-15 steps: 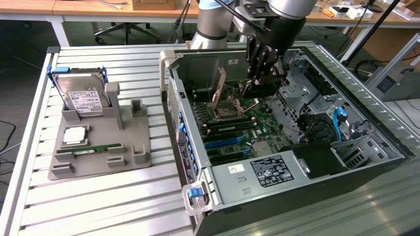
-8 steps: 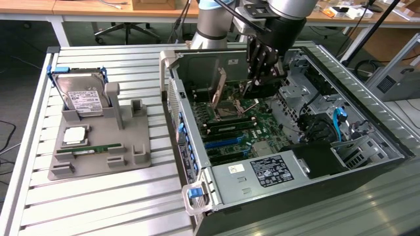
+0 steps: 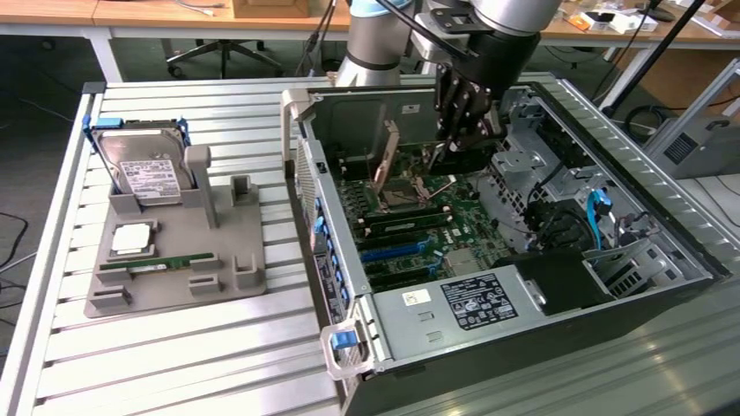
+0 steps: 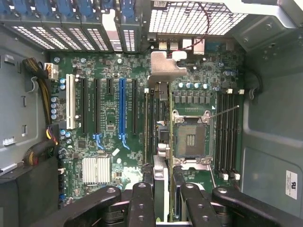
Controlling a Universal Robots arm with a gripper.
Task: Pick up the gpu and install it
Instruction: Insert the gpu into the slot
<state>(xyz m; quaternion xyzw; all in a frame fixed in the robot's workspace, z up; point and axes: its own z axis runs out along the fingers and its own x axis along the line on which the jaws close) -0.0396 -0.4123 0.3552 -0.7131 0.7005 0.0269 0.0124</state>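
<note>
The gpu shows edge-on as a thin dark card between my fingers, its silver end bracket pointing at the case's rear grill. My gripper is shut on the card's upper edge, one pair of black fingers on each side. The card stands upright over the memory slots between the blue slot and the CPU socket. In the exterior view my gripper reaches down into the open computer case, with the gpu near the rear wall. Whether the card touches a slot I cannot tell.
On the exterior view's left a grey holder carries a hard drive, a RAM stick and a CPU chip. The power supply fills the case's near end. Drive cages and cables line the case's right side.
</note>
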